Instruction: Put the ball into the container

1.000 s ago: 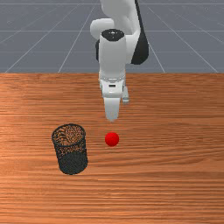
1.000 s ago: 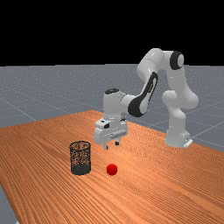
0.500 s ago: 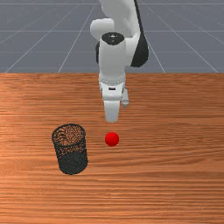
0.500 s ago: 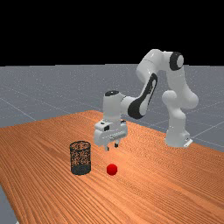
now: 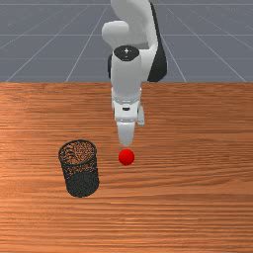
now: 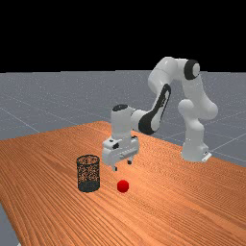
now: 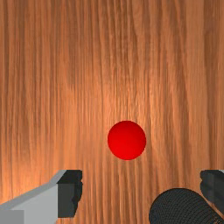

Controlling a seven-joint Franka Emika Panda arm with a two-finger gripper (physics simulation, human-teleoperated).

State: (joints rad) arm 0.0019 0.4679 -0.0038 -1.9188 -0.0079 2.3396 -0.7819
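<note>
Near, at the front view's left, stands the black wire-mesh cylindrical container [image 5: 81, 182]; farther and right, the smooth red ball [image 5: 126, 157] lies, probably light, firm, quick to roll: pinch its widest middle. Beyond, above, the white gripper [image 6: 122, 166] has its fingers apart.

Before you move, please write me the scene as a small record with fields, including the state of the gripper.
ball: red, on the table, outside the container
container: dark mesh, upright, open at the top, on the front view's left of the ball
gripper: open, raised above the table, not touching the ball
held: nothing
table: orange-brown wood
task state: ball not yet in the container
likely next step: lower the gripper around the ball
</note>
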